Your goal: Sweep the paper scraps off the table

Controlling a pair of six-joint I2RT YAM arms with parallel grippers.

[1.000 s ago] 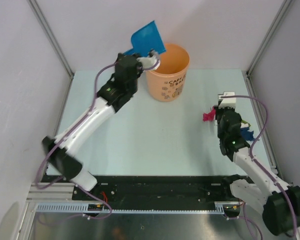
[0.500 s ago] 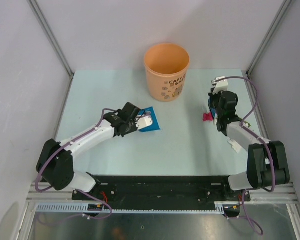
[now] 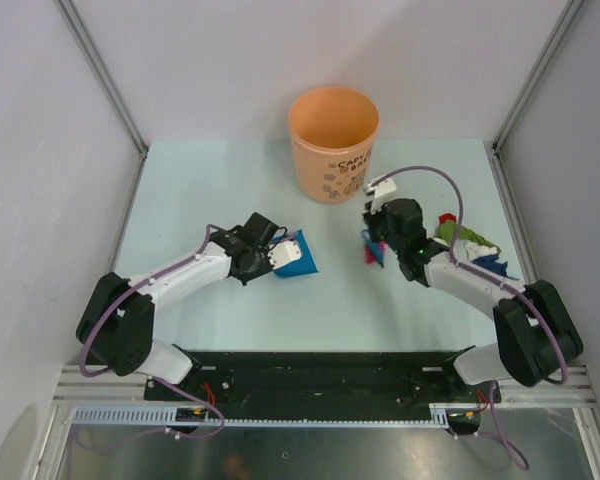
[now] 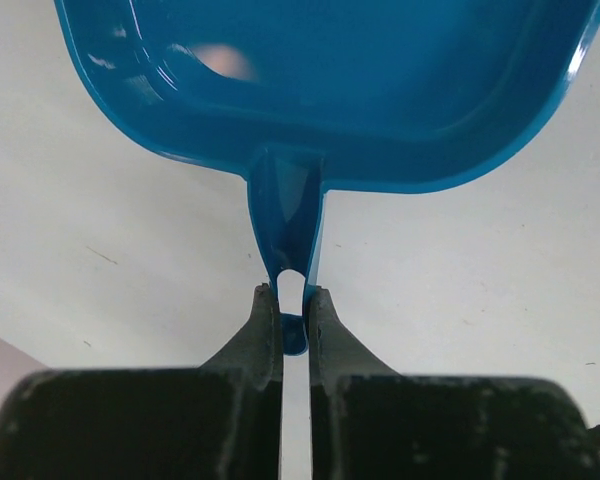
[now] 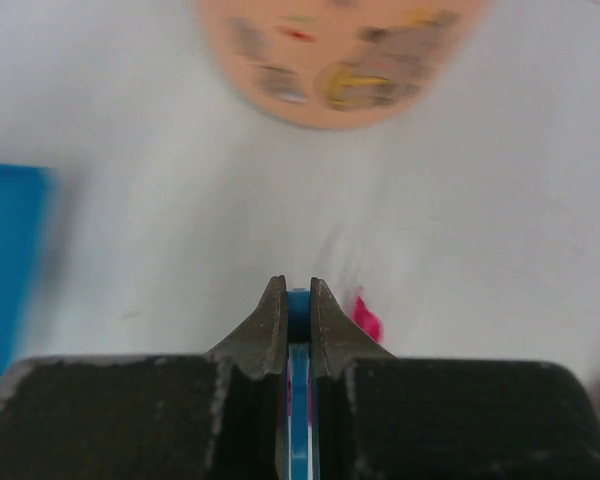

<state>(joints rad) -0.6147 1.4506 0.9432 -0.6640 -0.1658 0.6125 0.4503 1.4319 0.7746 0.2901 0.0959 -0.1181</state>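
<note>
My left gripper (image 3: 278, 256) is shut on the handle of the blue dustpan (image 3: 300, 256), which lies low on the pale green table (image 3: 210, 180), mouth facing right. In the left wrist view the fingers (image 4: 265, 325) pinch the handle loop, with the dustpan (image 4: 330, 90) ahead. My right gripper (image 3: 376, 240) is shut on the small blue brush (image 5: 297, 305), held down at the table. A magenta paper scrap (image 3: 370, 252) lies just under and beside the brush; it also shows in the right wrist view (image 5: 367, 318). Red, green, white and blue scraps (image 3: 468, 243) lie in a pile further right.
The orange bucket (image 3: 333, 143) stands at the back middle, blurred in the right wrist view (image 5: 340, 55). The dustpan's edge shows at the left of that view (image 5: 5, 260). Grey walls close in the table on three sides. A black and metal rail (image 3: 320, 375) runs along the near edge.
The left arm brought the dustpan from above the bucket down onto the table. The right arm swept the brush leftward, and the magenta scrap moved left with it toward the dustpan.
</note>
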